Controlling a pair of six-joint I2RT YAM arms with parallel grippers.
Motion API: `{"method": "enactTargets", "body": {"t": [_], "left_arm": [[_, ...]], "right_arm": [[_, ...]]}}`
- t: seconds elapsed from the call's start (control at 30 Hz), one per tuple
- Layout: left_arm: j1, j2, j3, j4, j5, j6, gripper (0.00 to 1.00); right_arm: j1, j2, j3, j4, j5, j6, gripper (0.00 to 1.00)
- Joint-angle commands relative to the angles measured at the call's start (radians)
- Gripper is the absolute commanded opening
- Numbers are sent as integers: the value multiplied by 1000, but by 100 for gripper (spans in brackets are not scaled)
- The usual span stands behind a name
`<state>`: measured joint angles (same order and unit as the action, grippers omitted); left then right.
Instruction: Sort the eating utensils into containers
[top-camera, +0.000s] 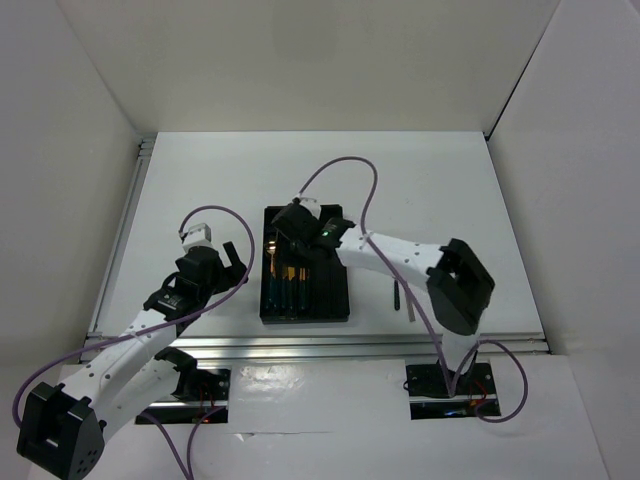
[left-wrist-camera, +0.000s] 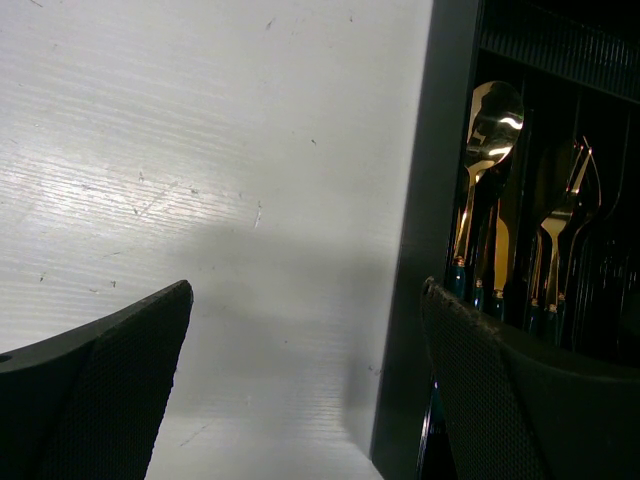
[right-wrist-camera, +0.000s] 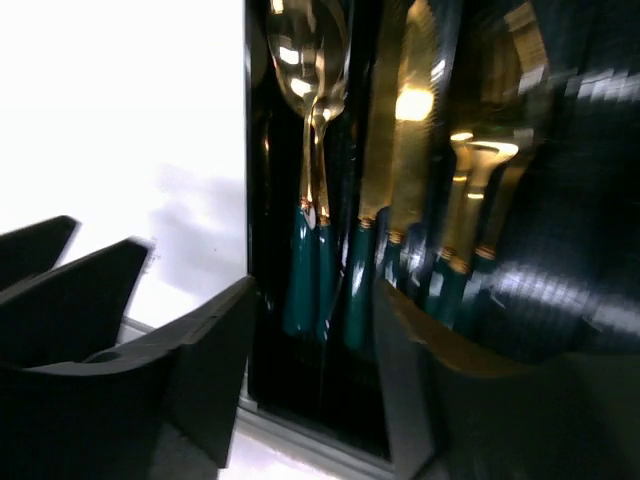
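Observation:
The black tray (top-camera: 340, 300) lies mid-table, and gold-headed, green-handled utensils (top-camera: 285, 275) rest in its long compartments. In the right wrist view, two spoons (right-wrist-camera: 310, 60) fill the left slot, knives (right-wrist-camera: 405, 120) the one beside it, and forks (right-wrist-camera: 480, 170) the one to the right. My right gripper (right-wrist-camera: 315, 300) (top-camera: 292, 225) hovers over the tray's far end. Its jaws are apart and hold nothing, and the spoon handles lie below the gap. My left gripper (left-wrist-camera: 305, 300) (top-camera: 235, 262) stands wide open over bare table just left of the tray wall (left-wrist-camera: 430, 200). A spoon (left-wrist-camera: 495, 120) and a fork (left-wrist-camera: 565, 200) show past that wall.
A dark slim piece (top-camera: 395, 297) and a thin silver piece (top-camera: 411, 306) lie on the table right of the tray. White walls enclose the table on three sides. A metal rail (top-camera: 320, 343) runs along the near edge.

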<state>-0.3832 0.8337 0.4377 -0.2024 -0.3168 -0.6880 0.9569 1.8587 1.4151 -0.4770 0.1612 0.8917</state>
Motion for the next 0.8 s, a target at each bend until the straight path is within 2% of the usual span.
{"method": "enactTargets", "body": {"t": [0.0,0.07,0.2,0.3,0.4,0.43,0.57,0.77], "left_arm": [[4,-15,-2,27,-5,-8,100],[4,-15,-2,27,-5,-8,100],[4,-15,-2,27,-5,-8,100],[4,-15,-2,27,-5,-8,100],[4,-15,-2,27,-5,-8,100],[4,-15,-2,27,-5,-8,100],[4,-15,-2,37,4,-8,100],[4,-15,-2,37,4,-8,100]], "right_arm": [[-23,-191,1,-126,179,-22,59],[-79,-289,-51,-158,193,-31,65],[-228,-430,-229,-158,141,-62,66],[-329,-489,-333,-225,152,-42,66],[-420,-515,-412,-262,152,-42,63],[-440,-515,-451,-273,152,-42,59],[-527,-515,-545,-241,90,-69,56],[-570,-484,-604,-201,52,-120,51]]}}
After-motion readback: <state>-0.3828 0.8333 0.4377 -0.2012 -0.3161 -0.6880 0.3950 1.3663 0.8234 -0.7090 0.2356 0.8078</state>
